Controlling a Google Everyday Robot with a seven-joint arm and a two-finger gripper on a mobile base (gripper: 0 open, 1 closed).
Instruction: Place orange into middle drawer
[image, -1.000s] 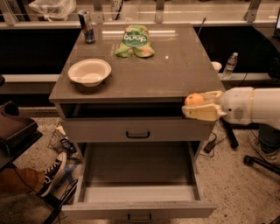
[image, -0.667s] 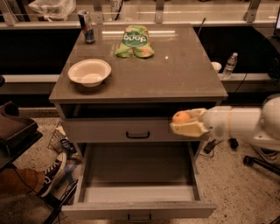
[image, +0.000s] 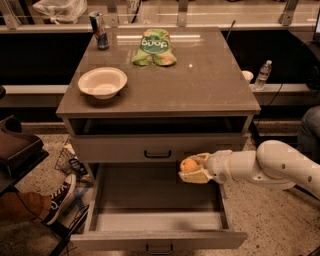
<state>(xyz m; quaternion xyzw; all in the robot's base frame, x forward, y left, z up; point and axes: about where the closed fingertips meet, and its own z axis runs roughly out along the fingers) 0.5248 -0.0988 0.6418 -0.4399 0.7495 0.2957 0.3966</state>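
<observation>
The orange is a small round fruit held in my gripper, which is shut on it. The gripper reaches in from the right on a white arm. It hangs above the right rear part of the open middle drawer, the lowest, deepest drawer, pulled far out with a small dark handle on its front. The drawer's inside looks bare. The shallower drawer above is closed, with a black handle.
On the cabinet top stand a white bowl, a green snack bag and a can. A person's shoe and leg are at the lower left. A water bottle stands behind on the right.
My gripper has moved left and down with the orange, from beside the cabinet's right top edge to just above the open drawer.
</observation>
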